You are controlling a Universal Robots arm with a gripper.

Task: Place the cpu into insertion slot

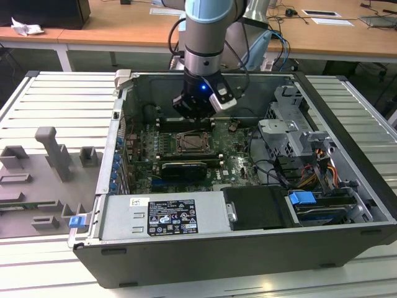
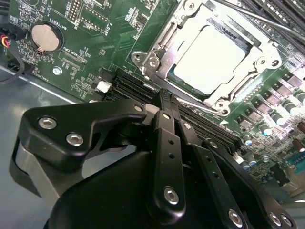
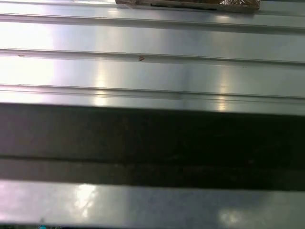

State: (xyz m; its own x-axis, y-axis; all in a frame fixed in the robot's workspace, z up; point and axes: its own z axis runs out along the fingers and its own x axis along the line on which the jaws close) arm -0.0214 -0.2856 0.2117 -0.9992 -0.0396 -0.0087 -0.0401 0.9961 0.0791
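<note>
While the black end effector (image 2: 164, 102) hangs pinched narrow, the square silver-topped cpu (image 2: 212, 59) sits metal-framed.

Silver-grey robot arm (image 1: 205, 37) with pale blue joint cap, trailing black cables; black gripper (image 2: 164, 102) linkages studded with silver screws.

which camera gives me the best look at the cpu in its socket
The second wrist view: the cpu appears large and close there, its silver top lying inside the insertion slot, metal frame around it. In the exterior view the slot is a small square below the gripper. The first wrist view faces ribbed metal panels.
</note>
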